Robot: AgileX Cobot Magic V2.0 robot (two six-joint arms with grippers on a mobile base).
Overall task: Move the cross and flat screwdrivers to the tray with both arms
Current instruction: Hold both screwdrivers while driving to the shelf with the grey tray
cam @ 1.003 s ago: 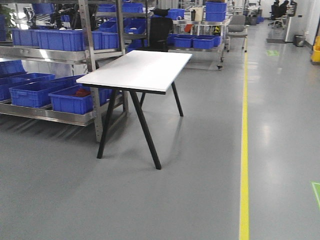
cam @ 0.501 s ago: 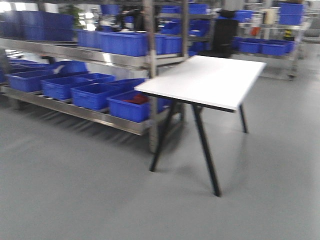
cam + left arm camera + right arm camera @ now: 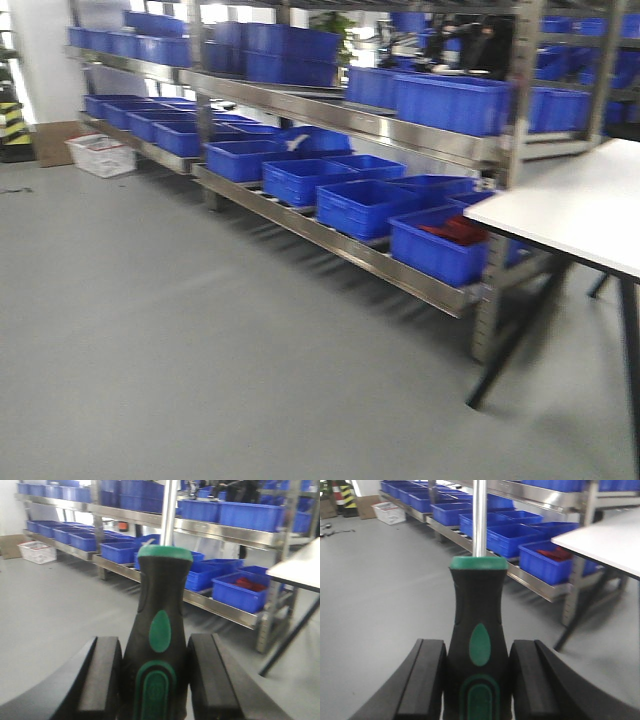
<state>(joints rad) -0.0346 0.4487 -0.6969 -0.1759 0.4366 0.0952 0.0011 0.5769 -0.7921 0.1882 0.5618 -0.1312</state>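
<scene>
In the left wrist view the left hand [image 3: 156,682] is clamped on the left-hand screwdriver [image 3: 162,630]. Its 2 black fingers [image 3: 102,680] press against either side of the black-and-green handle at the lower middle of the frame. The handle stands upright, green collar on top, and the silver shaft runs up out of the top edge, so the tip type cannot be told.

The right wrist view shows the same grip. The right hand [image 3: 477,682] is closed tight on the right-hand screwdriver [image 3: 479,625], with a pad touching each flank of the handle at the bottom centre. This shaft also leaves the frame at the top, hiding the tip.

The front view is blurred. A steel rack [image 3: 340,112] runs from the upper left toward the right, with 2 visible levels of blue bins [image 3: 365,205]. The bin nearest the right end holds red items [image 3: 455,232]. A white counter [image 3: 585,200] on black legs enters at the right edge, just beside the rack's end post. Grey floor [image 3: 200,350] fills the lower left. A white crate [image 3: 100,155] sits on the floor at the upper left, near a yellow-and-black striped post [image 3: 12,120] at the left edge.
</scene>
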